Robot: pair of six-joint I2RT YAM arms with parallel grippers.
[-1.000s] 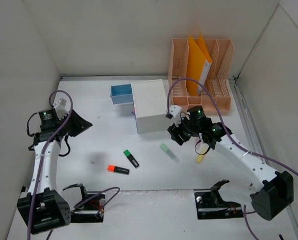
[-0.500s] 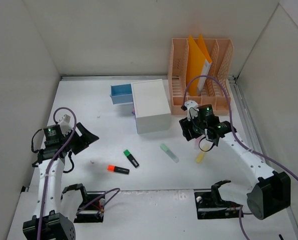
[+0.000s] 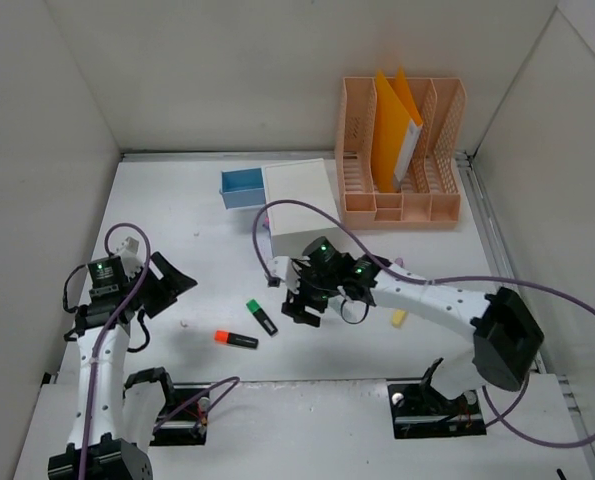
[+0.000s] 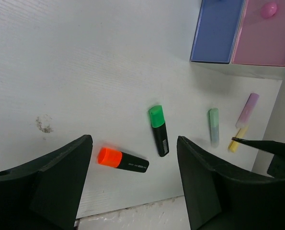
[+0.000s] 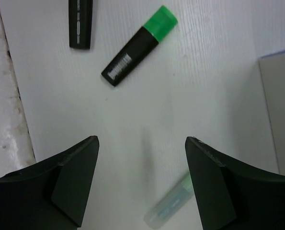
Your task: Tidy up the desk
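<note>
The right gripper has been swung left from the peach organiser to the middle of the bench spread beneath both arms; its jaws and those of the left gripper are held wide, empty. A pick-up is judged in hand: the green highlighter must next be straddled and gripped.

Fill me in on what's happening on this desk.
Two robot arms are tidying the white desk, and neither holds anything. The right gripper is open, hanging over the desk between the green-capped black highlighter and a pale mint pen. The left gripper is open too, off to the left, facing the green one and an orange-capped black highlighter. These pens lie loose on the desk; the peach slotted file rack at the back holds an orange folder.
</note>
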